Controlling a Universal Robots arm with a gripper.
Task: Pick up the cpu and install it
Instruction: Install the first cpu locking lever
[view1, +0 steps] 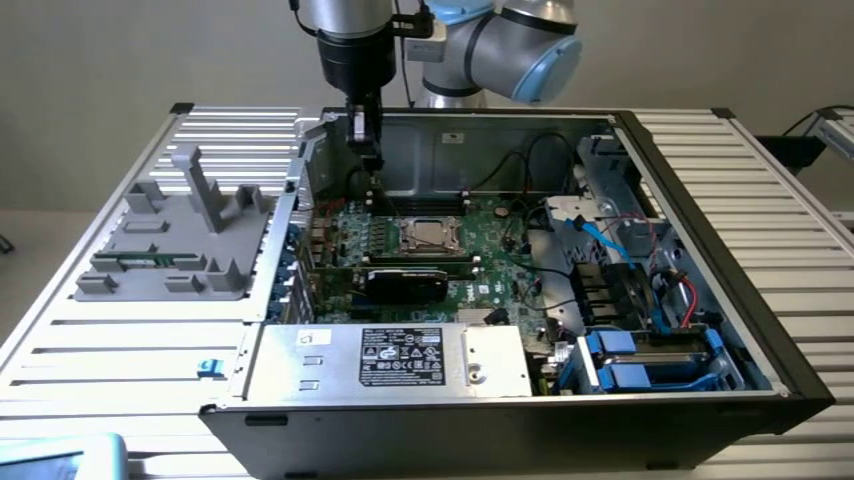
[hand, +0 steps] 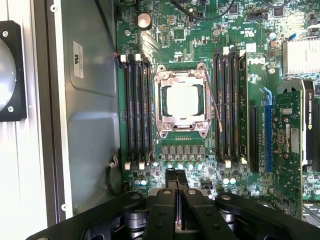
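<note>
Find the cpu (hand: 182, 100) lying flat inside the metal socket frame (hand: 161, 80) at the middle of the green board (hand: 185, 30), square to the frame's border; judge it already dropped into its seat, silver top facing up. Note two thin wire levers (hand: 154, 145) angling away from the frame; probably not latched down.

Board fixed to the floor of an open computer case (view1: 694, 200), the case laid on its side on the slatted worktop (view1: 107, 340), so giving reach straight from above; memory slots (hand: 137, 110) flanking the frame on both sides, leaving little room for anything wide.

Jaws pressed fully together, holding nothing; kept apart from the chip, not touching it.

Arm (view1: 501, 45) reaching in over the case's far wall; wrist turned straight down; jaws pointing vertically at the board, hanging above it beside the socket, toward the exterior view's left of it; looks like a clear, upright stance over the socket rather than a grasp.
</note>
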